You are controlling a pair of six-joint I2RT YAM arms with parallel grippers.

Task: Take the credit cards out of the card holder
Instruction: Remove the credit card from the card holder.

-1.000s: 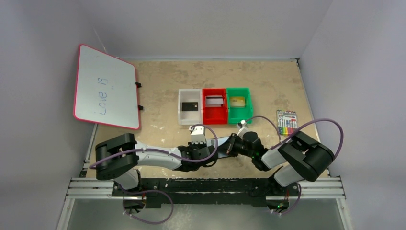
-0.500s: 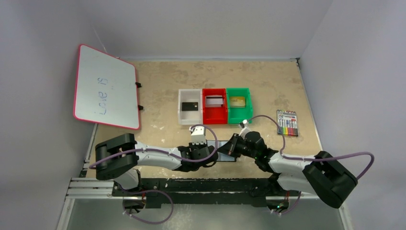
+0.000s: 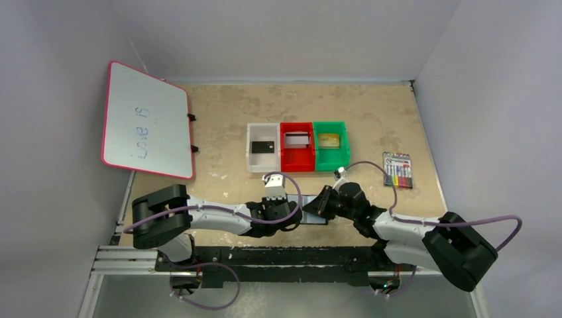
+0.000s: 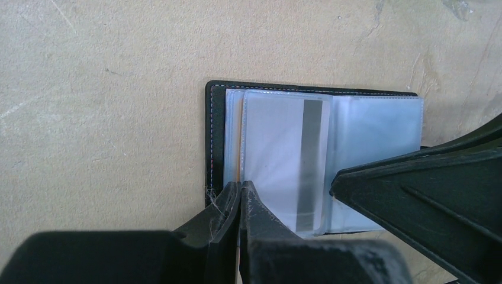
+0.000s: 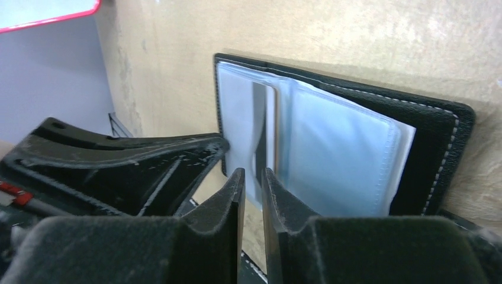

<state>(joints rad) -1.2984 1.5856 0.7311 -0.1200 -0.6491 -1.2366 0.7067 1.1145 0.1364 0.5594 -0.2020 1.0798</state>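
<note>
Left gripper [image 4: 240,195] closed, pinching the near edge of the card holder [image 4: 214,136], which lies open on the table [image 3: 265,106]. Right gripper [image 5: 251,180] narrowly parted at a striped card [image 5: 258,130] in the holder's sleeve. Step: extraction. Next: clamp the card, slide it clear.

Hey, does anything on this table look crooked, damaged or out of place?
Only the whiteboard: it sits skewed at the table's left side, out of line with the straight row of bins. Nothing looks spilled or broken.
</note>
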